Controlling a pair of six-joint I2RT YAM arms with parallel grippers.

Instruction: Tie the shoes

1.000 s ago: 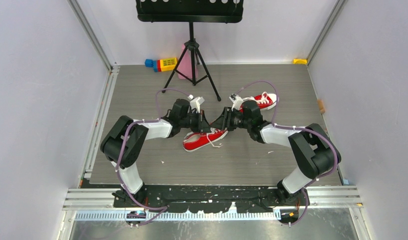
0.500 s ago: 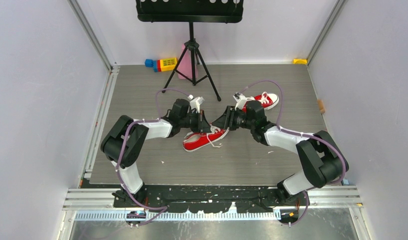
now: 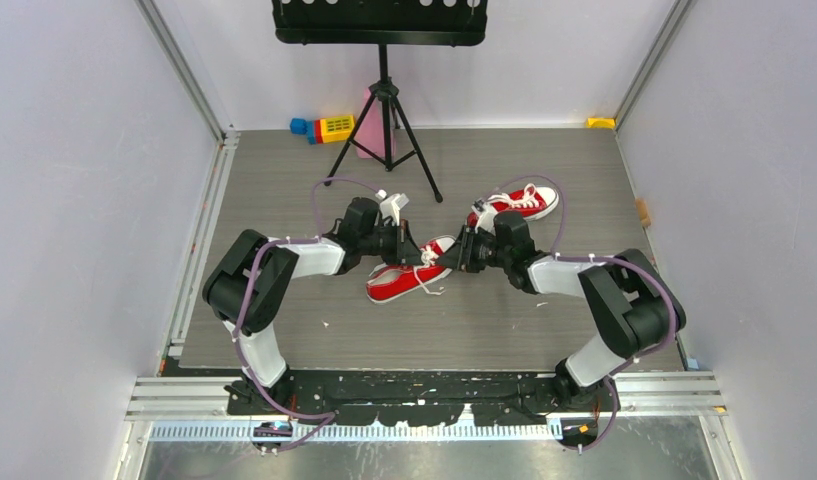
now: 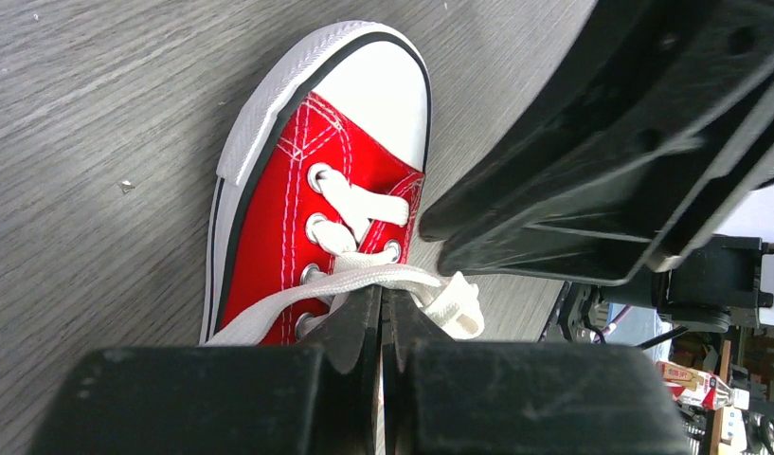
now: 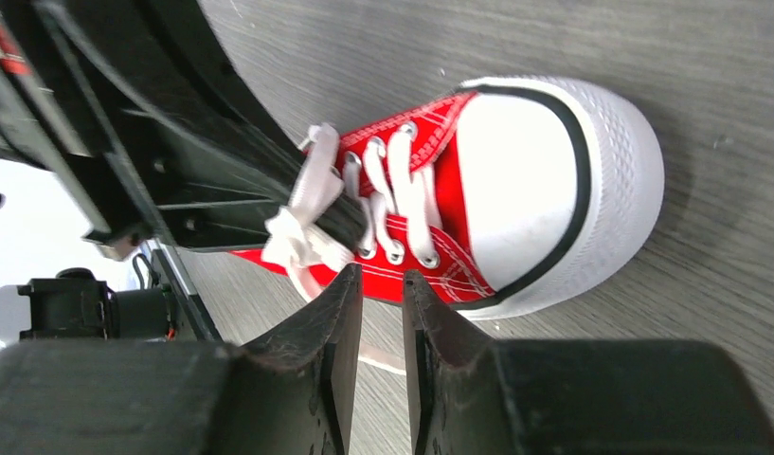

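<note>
The near red shoe (image 3: 396, 282) lies mid-table, its white toe cap (image 3: 443, 245) pointing to the back right. My left gripper (image 3: 414, 250) is over its laces. In the left wrist view the left gripper (image 4: 381, 292) is shut on a white lace (image 4: 364, 279) above the shoe (image 4: 279, 209). My right gripper (image 3: 454, 255) sits at the toe side of that shoe. In the right wrist view the right gripper (image 5: 380, 280) is open by a narrow gap and empty, just short of the shoe (image 5: 515, 180) and its bunched lace (image 5: 302, 213). The second red shoe (image 3: 524, 203) lies behind the right arm.
A music stand's tripod (image 3: 384, 130) stands at the back middle. Coloured toy blocks (image 3: 324, 128) and a pink object (image 3: 367, 140) lie by it. A small yellow item (image 3: 601, 122) sits in the back right corner. Walls close in both sides.
My right gripper has come down slightly and a little nearer to me. The left gripper has stayed put on the lace.
</note>
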